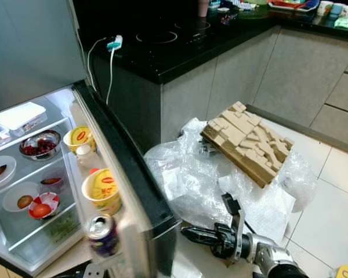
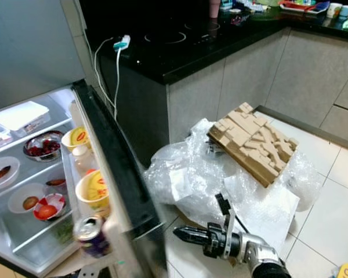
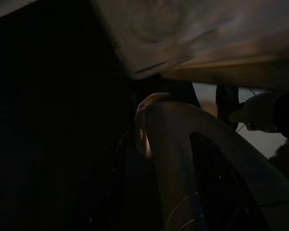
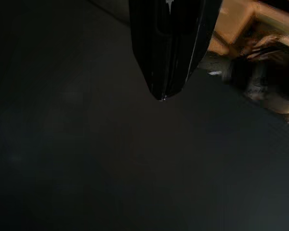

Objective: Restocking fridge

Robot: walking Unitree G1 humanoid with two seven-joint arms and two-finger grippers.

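The fridge stands open, its door (image 1: 124,168) swung out towards me. The door shelf holds two yellow-lidded cups (image 1: 102,186) and a small bottle (image 1: 87,155). A purple drink can (image 1: 102,234) stands in the door's lower shelf, with my left gripper (image 1: 93,270) under it and not holding it; the left wrist view is dark, with a curved edge of the door's shelf close up. My right gripper (image 1: 187,233) is shut, empty and low, its tips pointing at the door's outer edge; its tips (image 4: 161,96) are also in the right wrist view.
Inside shelves carry a bowl of red fruit (image 1: 39,145), small plates (image 1: 23,198) and a white box (image 1: 20,116). On the floor to the right lie bubble wrap (image 1: 220,179) and a cardboard insert (image 1: 246,142). A black counter (image 1: 180,40) with cabinets runs behind.
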